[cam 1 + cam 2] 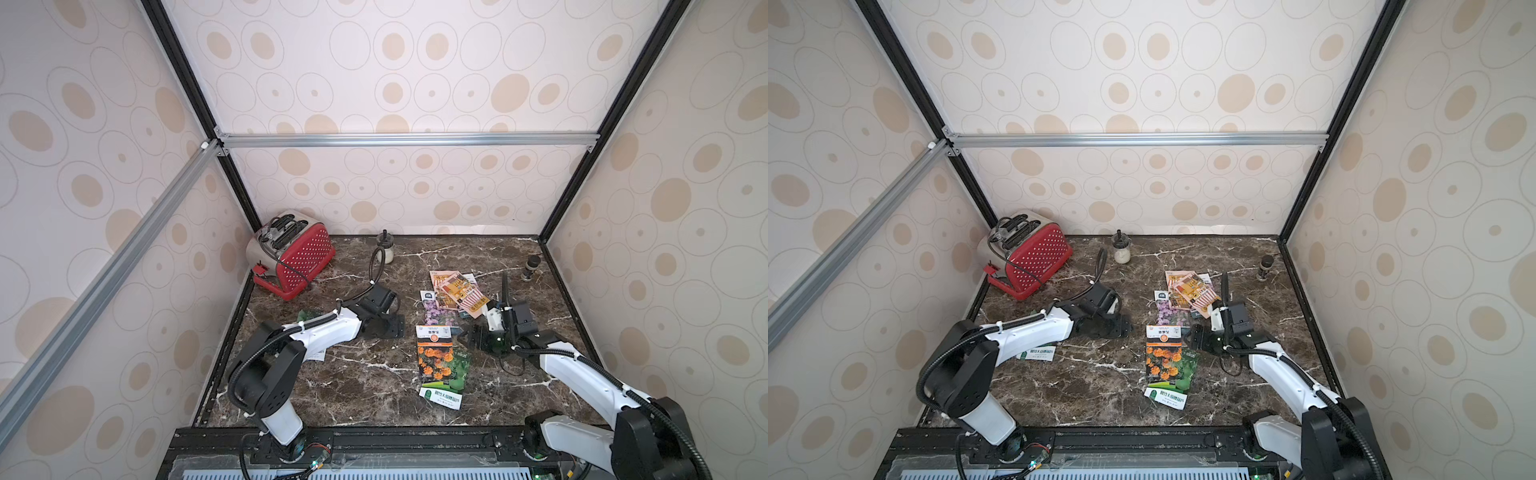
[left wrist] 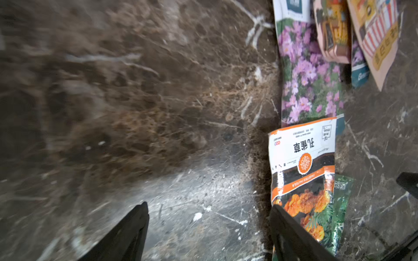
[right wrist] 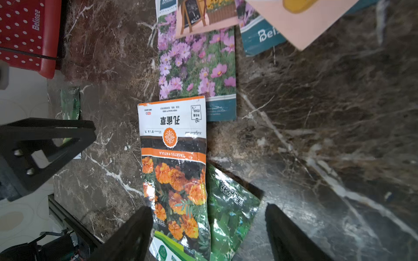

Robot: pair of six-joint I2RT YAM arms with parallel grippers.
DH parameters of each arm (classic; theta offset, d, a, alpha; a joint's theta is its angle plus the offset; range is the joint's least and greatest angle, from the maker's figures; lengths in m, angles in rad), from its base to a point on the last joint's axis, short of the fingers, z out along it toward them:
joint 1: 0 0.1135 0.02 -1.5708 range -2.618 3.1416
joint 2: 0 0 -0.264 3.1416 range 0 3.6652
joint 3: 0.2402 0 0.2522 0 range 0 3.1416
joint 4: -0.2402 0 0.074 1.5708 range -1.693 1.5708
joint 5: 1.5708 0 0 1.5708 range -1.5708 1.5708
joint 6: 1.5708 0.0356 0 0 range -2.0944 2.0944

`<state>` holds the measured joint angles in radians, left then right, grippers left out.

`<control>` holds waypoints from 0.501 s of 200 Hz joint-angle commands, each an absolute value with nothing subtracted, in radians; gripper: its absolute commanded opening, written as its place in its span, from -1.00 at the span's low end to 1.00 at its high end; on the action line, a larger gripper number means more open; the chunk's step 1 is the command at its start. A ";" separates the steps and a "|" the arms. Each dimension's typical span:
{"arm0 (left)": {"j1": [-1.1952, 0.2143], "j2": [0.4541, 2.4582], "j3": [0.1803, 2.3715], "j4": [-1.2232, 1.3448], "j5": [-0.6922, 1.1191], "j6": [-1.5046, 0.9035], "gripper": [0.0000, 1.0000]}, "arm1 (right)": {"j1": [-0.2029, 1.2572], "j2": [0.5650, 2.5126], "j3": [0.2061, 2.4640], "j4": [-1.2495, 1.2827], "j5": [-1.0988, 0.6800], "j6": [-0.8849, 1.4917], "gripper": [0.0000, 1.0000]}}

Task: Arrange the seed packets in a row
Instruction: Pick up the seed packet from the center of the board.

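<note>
Centre of frame, on the surface (image 1: pixel 353 386): marigold packet (image 1: pixel 435 358) overlapping green packet (image 1: pixel 460 368) | peach packets (image 1: pixel 455 292) piled just above | right hand (image 1: pixel 464 336) spread, empty, just right | left hand (image 1: pixel 394 326) spread, empty

Front marble (image 1: pixel 353 395) bare; toaster (image 1: pixel 295 257) back-left, seed packets (image 1: pixel 436 357) centre.

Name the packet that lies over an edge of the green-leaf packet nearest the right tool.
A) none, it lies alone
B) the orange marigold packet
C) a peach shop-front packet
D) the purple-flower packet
B: in the right wrist view the orange marigold packet overlaps one long edge of the green-leaf packet.
</note>
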<state>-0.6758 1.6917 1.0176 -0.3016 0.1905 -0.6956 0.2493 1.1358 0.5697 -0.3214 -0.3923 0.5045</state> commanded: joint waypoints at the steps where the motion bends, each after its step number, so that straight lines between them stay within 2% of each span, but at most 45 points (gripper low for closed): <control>1: -0.696 1.732 1.073 -0.233 0.270 -0.670 0.68 | 0.250 1.115 0.546 -0.276 -0.439 0.530 0.54; 21: -0.700 1.760 1.069 -0.195 0.304 -0.672 0.66 | 0.249 1.127 0.546 -0.249 -0.461 0.524 0.39; 100: -0.727 1.859 1.100 -0.072 0.404 -0.696 0.57 | 0.254 1.220 0.537 -0.118 -0.526 0.534 0.22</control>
<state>-0.7086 1.8339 1.0569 -0.1257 0.3626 -0.6922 0.2493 1.1831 0.5499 -0.1780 -0.4953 0.5243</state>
